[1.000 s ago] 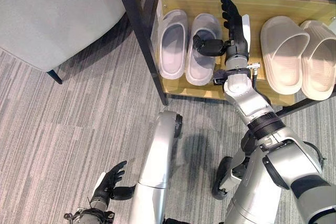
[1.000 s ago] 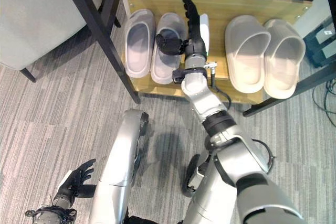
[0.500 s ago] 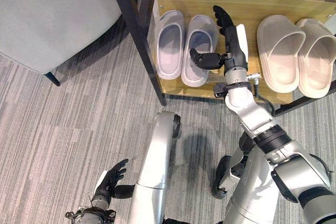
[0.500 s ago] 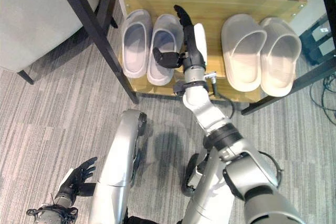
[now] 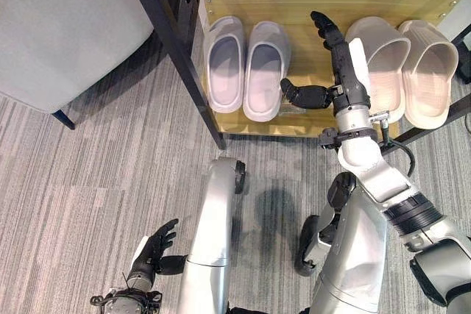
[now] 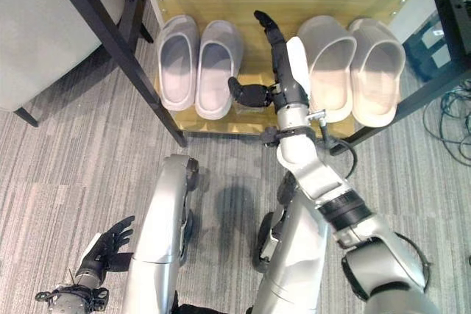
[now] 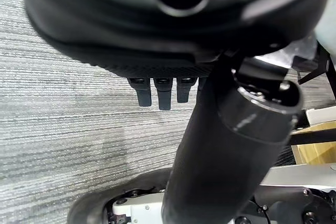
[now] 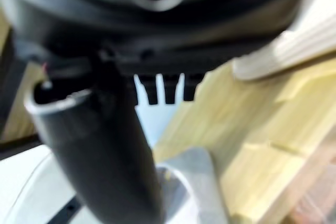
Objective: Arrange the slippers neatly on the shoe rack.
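On the wooden shoe rack shelf (image 5: 309, 5) lie two pairs of slippers, toes to the back. The pale grey pair (image 5: 245, 68) is at the left, side by side. At the right sits the beige pair (image 5: 403, 68), also side by side. My right hand (image 5: 344, 71) is open over the gap between the pairs, its fingers straight along the inner beige slipper's (image 6: 327, 64) edge and its thumb (image 5: 305, 95) stuck out toward the grey pair without touching it. Low over the carpet, my left hand (image 5: 152, 254) hangs open and holds nothing.
A black rack post (image 5: 173, 49) slants down just left of the grey pair. A grey upholstered seat (image 5: 59, 27) fills the upper left. Cables (image 6: 452, 137) and a dark box (image 6: 430, 42) lie right of the rack. Striped grey carpet (image 5: 88, 182) lies in front.
My right hand has moved right, away from the grey slipper its thumb rested on, to beside the beige pair. The camera has also shifted. The left hand stays put.
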Available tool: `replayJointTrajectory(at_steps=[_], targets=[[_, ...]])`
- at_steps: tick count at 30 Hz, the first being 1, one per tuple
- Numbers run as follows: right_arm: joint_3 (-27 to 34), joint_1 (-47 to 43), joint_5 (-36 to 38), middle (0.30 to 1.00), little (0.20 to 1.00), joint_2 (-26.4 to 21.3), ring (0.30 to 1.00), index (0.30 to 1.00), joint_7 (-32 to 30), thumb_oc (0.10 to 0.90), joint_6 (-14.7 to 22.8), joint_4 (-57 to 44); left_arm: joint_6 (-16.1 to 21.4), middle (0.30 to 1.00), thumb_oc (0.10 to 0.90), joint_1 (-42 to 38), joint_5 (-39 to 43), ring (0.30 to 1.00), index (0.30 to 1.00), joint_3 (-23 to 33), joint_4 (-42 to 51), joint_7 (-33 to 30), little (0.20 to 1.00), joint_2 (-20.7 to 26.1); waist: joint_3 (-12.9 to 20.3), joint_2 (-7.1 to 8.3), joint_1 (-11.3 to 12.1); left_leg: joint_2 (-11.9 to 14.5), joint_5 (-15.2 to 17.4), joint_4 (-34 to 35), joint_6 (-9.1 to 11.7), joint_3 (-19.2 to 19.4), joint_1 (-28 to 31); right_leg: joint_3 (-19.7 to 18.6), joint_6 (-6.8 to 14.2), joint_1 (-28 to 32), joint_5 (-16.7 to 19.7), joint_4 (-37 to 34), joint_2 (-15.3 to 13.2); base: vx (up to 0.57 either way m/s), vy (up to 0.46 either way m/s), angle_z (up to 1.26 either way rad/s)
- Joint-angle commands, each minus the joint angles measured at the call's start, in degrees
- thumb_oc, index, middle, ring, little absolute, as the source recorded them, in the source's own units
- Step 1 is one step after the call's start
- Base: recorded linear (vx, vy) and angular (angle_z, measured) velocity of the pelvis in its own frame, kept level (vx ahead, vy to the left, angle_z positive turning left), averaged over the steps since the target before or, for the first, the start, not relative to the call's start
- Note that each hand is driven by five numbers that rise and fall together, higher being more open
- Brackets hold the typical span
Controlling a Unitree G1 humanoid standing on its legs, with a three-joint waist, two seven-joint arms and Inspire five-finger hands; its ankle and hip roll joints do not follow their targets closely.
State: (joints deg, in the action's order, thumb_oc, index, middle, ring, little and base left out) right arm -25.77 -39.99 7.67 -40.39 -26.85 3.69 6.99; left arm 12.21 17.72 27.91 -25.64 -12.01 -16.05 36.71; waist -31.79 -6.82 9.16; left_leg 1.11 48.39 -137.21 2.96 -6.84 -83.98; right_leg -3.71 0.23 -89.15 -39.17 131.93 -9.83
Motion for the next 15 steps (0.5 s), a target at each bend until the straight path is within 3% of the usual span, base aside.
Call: replayJointTrajectory(at_steps=[1, 4, 8, 12, 15], targets=[[5.08, -0.87, 0.59, 0.9, 0.9, -4.72, 0.9, 0.9, -0.6, 0.8, 8.81, -11.89, 3.51, 0.9, 0.8, 4.56, -1.72, 0.9, 0.9, -2.27, 7.56, -0.92, 0.9, -0.19, 2.0, -0.53, 3.27, -5.73, -6.43, 11.18, -0.94, 1.32, -5.98, -1.69, -4.51, -0.81, 4.64, -5.32, -1.02, 0.0, 0.0, 0.0], [9.05, 3.92, 3.06, 0.9, 0.9, -7.22, 0.9, 0.9, 0.74, 0.8, 12.12, -17.8, 4.0, 0.9, 0.8, 5.03, -2.09, 0.9, 0.9, -0.69, 7.6, -0.46, 0.9, -1.37, 2.0, 0.72, 1.86, -5.54, -6.89, 11.71, -1.09, 1.65, -5.98, -1.59, -4.38, -0.81, 4.58, -5.85, -0.99, 0.01, 0.025, 0.0], [12.24, 7.37, 4.48, 0.9, 0.9, -8.56, 0.9, 0.9, 1.86, 0.8, 13.62, -21.14, 4.75, 0.9, 0.8, 4.17, -2.1, 0.9, 0.9, 0.99, 6.42, -0.62, 0.9, -3.04, 2.0, 2.31, 0.87, -5.64, -7.52, 12.59, -1.2, 2.13, -5.98, -1.65, -4.24, -0.81, 4.62, -6.55, -0.84, 0.04, 0.021, 0.0], [16.33, 9.43, 4.4, 0.9, 0.9, -11.76, 0.9, 0.9, 3.62, 0.8, 15.41, -23.59, 6.69, 0.9, 0.8, 1.13, -2.41, 0.9, 0.9, 7.17, 4.58, -1.19, 0.9, -6.07, 2.0, 6.92, 0.25, -5.77, -10.56, 23.53, -1.29, 4.65, -5.98, -1.85, -4.67, -0.78, 6.65, -15.99, -0.43, -0.01, -0.065, -0.2], [19.37, 10.01, 3.37, 0.9, 0.9, -13.4, 0.9, 0.9, 5.5, 0.8, 15.59, -24.02, 7.6, 0.9, 0.8, -3.69, -2.02, 0.9, 0.9, 9.95, 2.8, -0.53, 0.9, -8.04, 2.0, 8.36, -0.09, -7.29, -15.95, 33.69, -0.97, 4.11, -5.98, 0.08, -4.42, 1.22, 8.64, -24.47, -0.53, -0.16, -0.046, -0.22]])
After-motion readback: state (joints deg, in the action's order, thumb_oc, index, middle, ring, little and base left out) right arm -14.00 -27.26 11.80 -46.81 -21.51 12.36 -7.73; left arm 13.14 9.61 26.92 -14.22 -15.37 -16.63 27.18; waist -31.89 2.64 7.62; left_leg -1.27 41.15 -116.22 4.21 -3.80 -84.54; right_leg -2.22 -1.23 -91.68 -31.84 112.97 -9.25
